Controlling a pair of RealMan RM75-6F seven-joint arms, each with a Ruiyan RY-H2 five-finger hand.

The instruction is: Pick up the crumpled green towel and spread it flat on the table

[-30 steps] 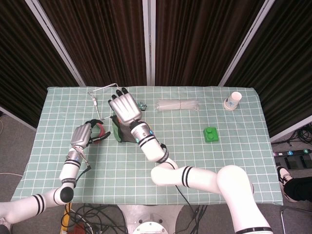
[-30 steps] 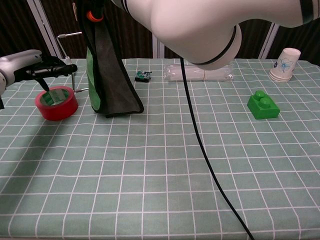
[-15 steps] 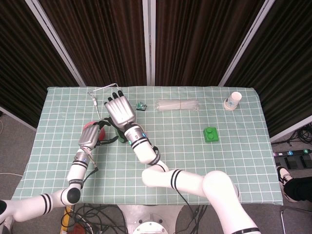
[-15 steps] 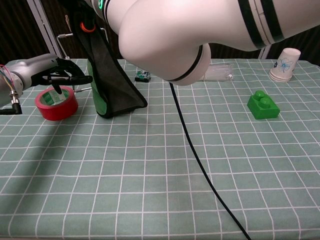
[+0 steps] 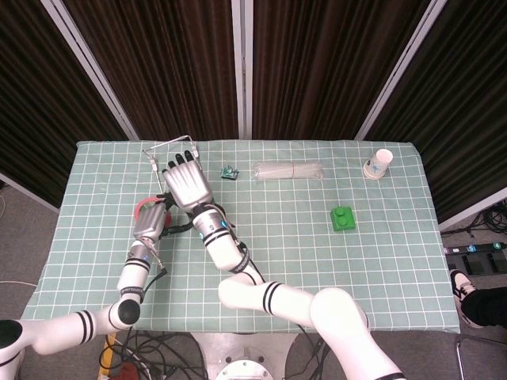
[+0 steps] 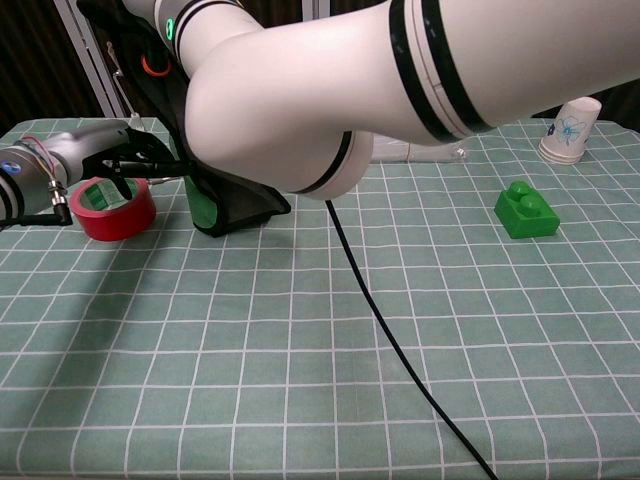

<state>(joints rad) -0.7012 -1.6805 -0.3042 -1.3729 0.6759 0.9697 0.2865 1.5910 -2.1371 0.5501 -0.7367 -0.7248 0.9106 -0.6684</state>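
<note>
The green towel [image 6: 222,203], dark grey on its outer face, hangs in a long fold with its lower end resting on the table. My right hand [image 5: 187,184] holds its top from above, fingers spread; in the chest view only that wrist and forearm [image 6: 330,90] show. In the head view the hand hides most of the towel. My left hand [image 6: 105,158] [image 5: 151,225] reaches in from the left over the red tape roll [image 6: 114,207]. Its fingertips [image 6: 165,166] are at the towel's left edge, with nothing held.
A green brick [image 6: 526,210] lies at the right, a paper cup [image 6: 571,128] at the far right corner. A clear plastic pack [image 5: 289,170] and a small green board [image 5: 229,170] lie at the back. A wire stand [image 5: 162,150] stands behind the tape. A black cable [image 6: 380,320] hangs across the middle.
My right arm has carried the hanging towel a little to the left. My left hand has moved right across the tape roll until its fingertips reach the towel's edge.
</note>
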